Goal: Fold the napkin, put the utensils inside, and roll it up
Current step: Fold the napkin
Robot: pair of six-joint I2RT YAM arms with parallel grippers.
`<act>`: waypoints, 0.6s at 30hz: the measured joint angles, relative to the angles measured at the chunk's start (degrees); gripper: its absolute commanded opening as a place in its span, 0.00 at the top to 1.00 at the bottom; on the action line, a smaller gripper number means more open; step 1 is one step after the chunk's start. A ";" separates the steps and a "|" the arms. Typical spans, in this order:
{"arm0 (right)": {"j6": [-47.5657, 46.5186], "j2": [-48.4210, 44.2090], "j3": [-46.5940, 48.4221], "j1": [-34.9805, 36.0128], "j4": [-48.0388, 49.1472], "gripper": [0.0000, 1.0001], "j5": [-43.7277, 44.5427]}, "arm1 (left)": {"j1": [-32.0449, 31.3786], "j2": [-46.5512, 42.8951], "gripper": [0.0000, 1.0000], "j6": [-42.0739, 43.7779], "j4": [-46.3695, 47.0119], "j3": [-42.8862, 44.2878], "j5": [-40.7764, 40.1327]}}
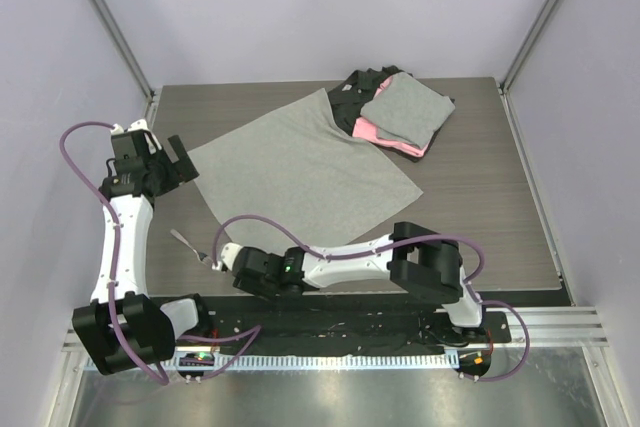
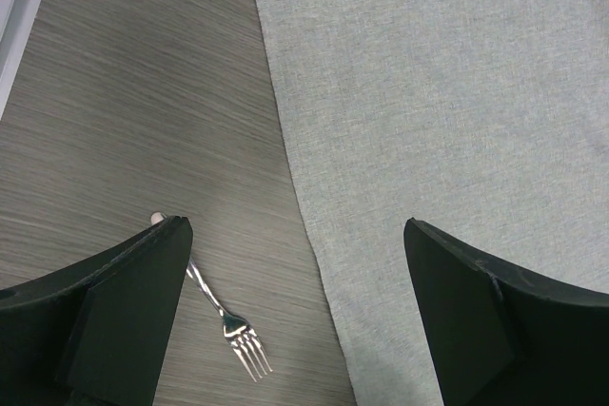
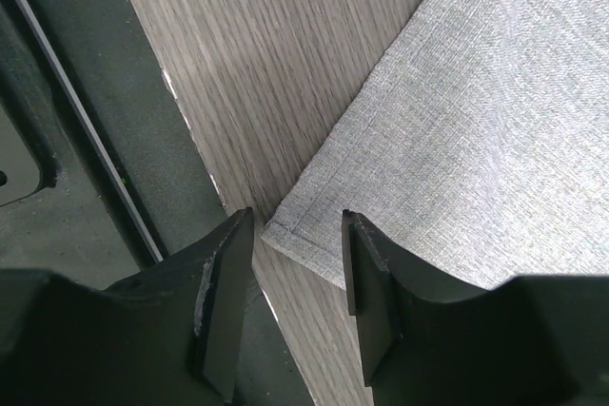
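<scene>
The light-grey napkin (image 1: 300, 172) lies spread flat as a diamond in the middle of the table. It fills the right of the left wrist view (image 2: 447, 92) and the upper right of the right wrist view (image 3: 476, 92). A small silver fork (image 1: 190, 245) lies on the wood left of the napkin's near edge, tines toward me (image 2: 228, 320). My left gripper (image 1: 183, 160) is open and empty above the napkin's left corner (image 2: 297, 235). My right gripper (image 1: 235, 259) is half open and closing, and its fingers straddle the napkin's near hemmed corner (image 3: 297, 225).
A stack of black, pink and grey folded cloths (image 1: 400, 112) sits at the back right, touching the napkin's far edge. The black base mat (image 3: 86, 140) runs along the table's front edge beside my right gripper. Walls and metal posts bound the left and right sides.
</scene>
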 measured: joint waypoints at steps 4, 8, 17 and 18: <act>0.33 0.74 -0.02 0.00 0.35 0.54 -0.11 | 0.00 0.00 0.00 0.00 0.00 -0.02 0.00; 0.72 0.87 -0.02 -0.26 0.61 0.57 -0.20 | 0.00 0.00 0.00 0.00 0.00 -0.02 0.00; 3.26 0.98 -0.33 -1.81 1.22 0.58 -3.04 | 0.00 0.00 0.00 0.00 0.00 -0.02 0.00; 3.61 0.96 -0.46 -1.99 1.40 0.58 -3.37 | 0.00 0.00 0.00 0.00 0.00 -0.02 0.00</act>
